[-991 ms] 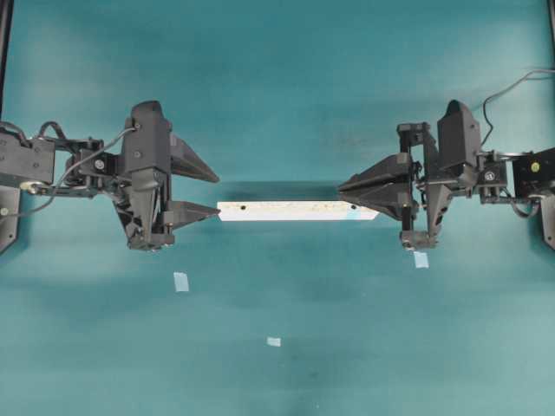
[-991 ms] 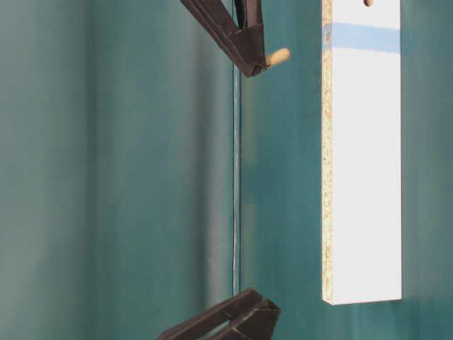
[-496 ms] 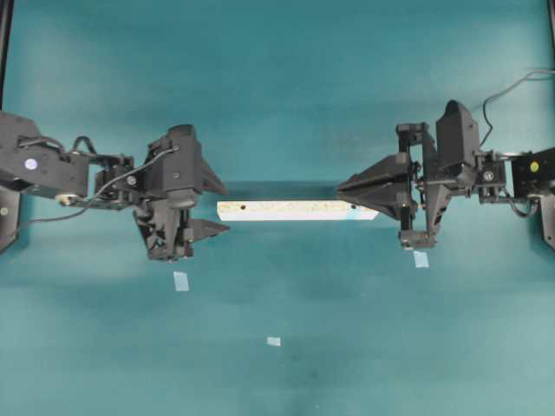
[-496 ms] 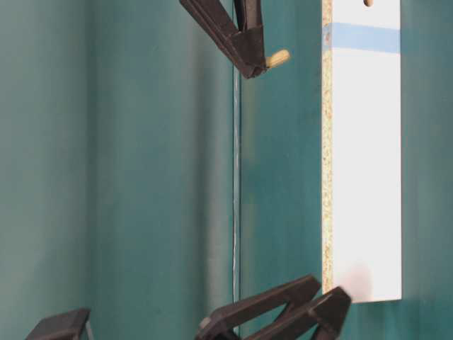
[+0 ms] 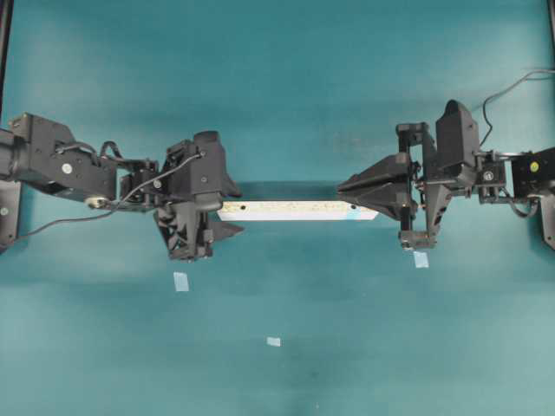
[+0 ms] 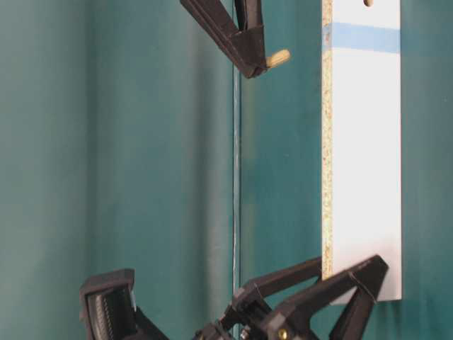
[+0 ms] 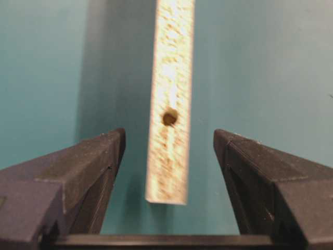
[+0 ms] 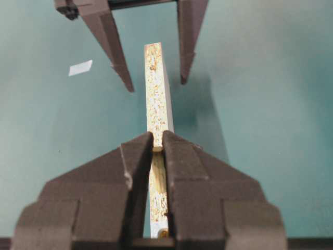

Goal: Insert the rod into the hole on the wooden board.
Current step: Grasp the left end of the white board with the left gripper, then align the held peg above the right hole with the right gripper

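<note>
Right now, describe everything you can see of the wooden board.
The wooden board is a long narrow strip of speckled particle board standing on one long edge on the teal table, its broad faces white. Its upward edge carries two small dark holes, one near each end. A light blue band crosses the right-hand end. The open left gripper straddles the other end without touching it. The right gripper hovers above the blue-marked end, holding the rod clear of the board.

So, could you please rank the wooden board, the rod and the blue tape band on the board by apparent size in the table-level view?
1. The wooden board, by far the largest.
2. The blue tape band across the board.
3. The rod, though only its tip shows beyond the shut jaws of the right gripper.
</note>
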Available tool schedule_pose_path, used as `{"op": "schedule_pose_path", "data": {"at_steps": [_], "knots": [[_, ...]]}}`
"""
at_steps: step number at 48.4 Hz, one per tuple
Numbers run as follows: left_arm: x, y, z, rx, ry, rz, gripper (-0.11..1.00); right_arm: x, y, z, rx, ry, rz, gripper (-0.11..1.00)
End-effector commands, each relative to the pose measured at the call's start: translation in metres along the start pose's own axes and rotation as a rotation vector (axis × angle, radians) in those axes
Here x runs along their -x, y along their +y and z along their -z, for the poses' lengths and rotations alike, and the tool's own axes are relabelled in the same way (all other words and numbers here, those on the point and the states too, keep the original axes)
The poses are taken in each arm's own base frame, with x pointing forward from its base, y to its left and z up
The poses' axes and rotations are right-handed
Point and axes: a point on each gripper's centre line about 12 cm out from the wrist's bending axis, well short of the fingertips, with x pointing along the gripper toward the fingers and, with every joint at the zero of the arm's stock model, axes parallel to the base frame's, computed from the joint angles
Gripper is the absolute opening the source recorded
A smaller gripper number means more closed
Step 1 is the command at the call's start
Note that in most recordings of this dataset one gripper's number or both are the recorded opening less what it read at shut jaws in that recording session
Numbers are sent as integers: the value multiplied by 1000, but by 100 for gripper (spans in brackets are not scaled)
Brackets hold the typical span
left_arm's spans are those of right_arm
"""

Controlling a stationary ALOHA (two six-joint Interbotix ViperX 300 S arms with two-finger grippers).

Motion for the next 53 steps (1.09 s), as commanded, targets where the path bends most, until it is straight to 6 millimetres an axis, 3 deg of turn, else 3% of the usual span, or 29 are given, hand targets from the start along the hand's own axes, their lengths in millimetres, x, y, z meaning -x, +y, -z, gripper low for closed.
{"op": "schedule_pose_path", "data": {"at_steps": [1, 18, 28, 38, 53], "knots": [[1, 5, -12, 5, -36, -8, 83, -2, 3, -6, -2, -23, -9, 9], [0, 6, -12, 4, -36, -10, 82, -1, 3, -4, -2, -18, -9, 9], [0, 4, -12, 1, -36, -7, 75, 0, 2, -3, -2, -7, -4, 9], [0, 0, -11, -7, -35, 1, 57, -1, 1, 0, -2, 19, 6, 9], [0, -1, -11, -8, -29, 2, 53, 0, 1, 1, -2, 23, 7, 9]]}}
